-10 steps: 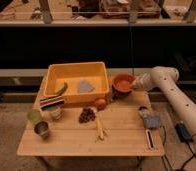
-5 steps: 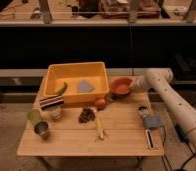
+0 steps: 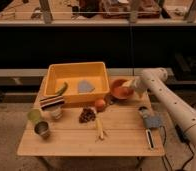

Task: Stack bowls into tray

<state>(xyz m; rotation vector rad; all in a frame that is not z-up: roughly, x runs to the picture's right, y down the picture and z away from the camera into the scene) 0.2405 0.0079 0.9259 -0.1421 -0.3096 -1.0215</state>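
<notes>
We see the gripper (image 3: 133, 86) at the orange bowl (image 3: 121, 90), just right of the tray (image 3: 77, 71), seemingly to lift it in, though its jaws are open.

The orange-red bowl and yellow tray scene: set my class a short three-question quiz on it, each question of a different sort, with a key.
1. True or false: the orange-red bowl already lies inside the yellow tray.
2. The gripper is at which thing? A) the green cup B) the orange-red bowl C) the small metal cup
3. Fill in: the round orange fruit sits on the table, in front of the ____.

Key
1. False: it sits on the table just right of the tray.
2. B, at its right rim.
3. tray.
</notes>
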